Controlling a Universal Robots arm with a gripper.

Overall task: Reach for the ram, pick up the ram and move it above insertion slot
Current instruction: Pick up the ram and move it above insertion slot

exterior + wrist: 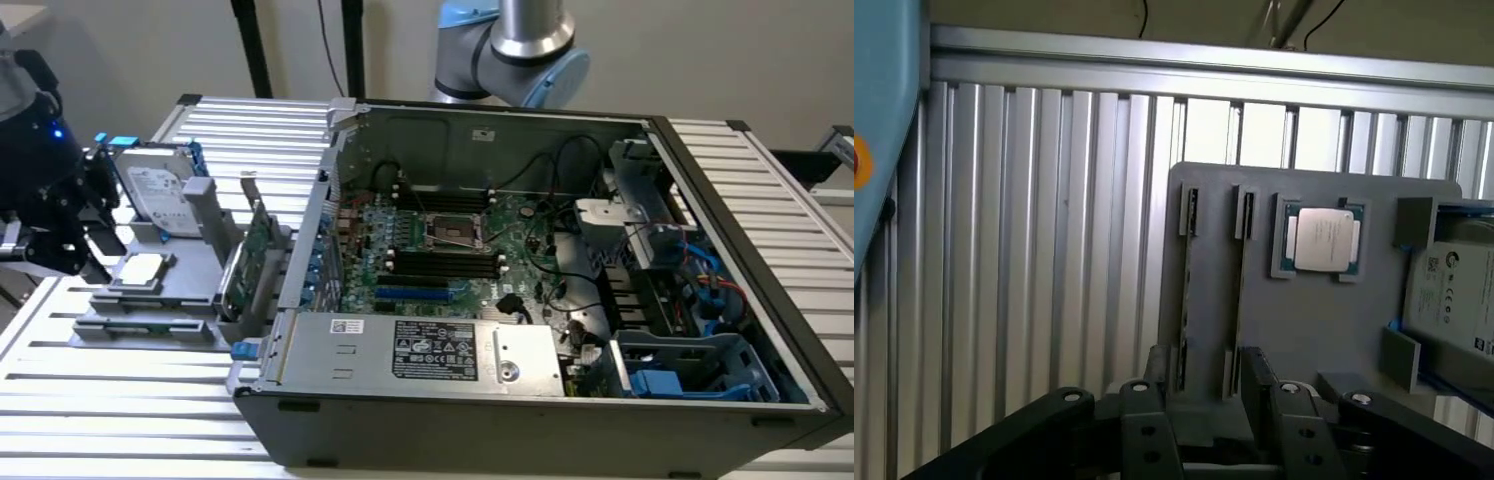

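Above a ribbed aluminium table [1034, 250], my black two-fingered gripper [1204, 400] hangs with its fingers [1151, 395] spread apart and nothing between them, over the edge of a grey holder plate [1304, 330]. Two thin dark strips [1240, 290] lie in its narrow slots just beyond my fingers; I cannot tell whether either is the long green ram stick. Beside them sit a square silver processor chip [1324, 240] and a silver hard drive [1454, 295].

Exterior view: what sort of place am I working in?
Likely a robotics lab bench for computer assembly: an open computer case with its motherboard exposed, a grey parts fixture, all on a slatted aluminium table.
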